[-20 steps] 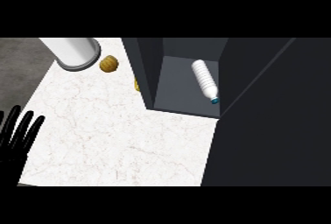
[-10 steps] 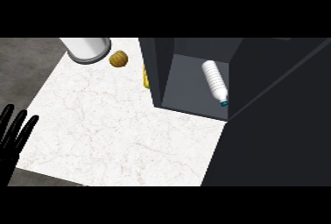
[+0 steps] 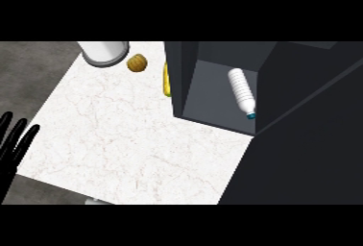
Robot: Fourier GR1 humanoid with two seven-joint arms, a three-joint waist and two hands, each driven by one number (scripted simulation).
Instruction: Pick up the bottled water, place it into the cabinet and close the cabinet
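With no legible label, the bottled water (image 3: 241,92) lies inside the open cabinet (image 3: 212,96), blue cap toward the view's bottom, while the left hand (image 3: 16,144) rests with straight, spread fingers.

The marble counter (image 3: 135,144) carries a white cylinder (image 3: 103,51), perhaps a nut (image 3: 137,62), and the cabinet (image 3: 212,72).

Only one hand was in view: the robot's black left hand (image 3: 14,141) showed at the left edge of the head view. It rested open, with straight fingers pointing up and slightly spread. The right hand did not show.
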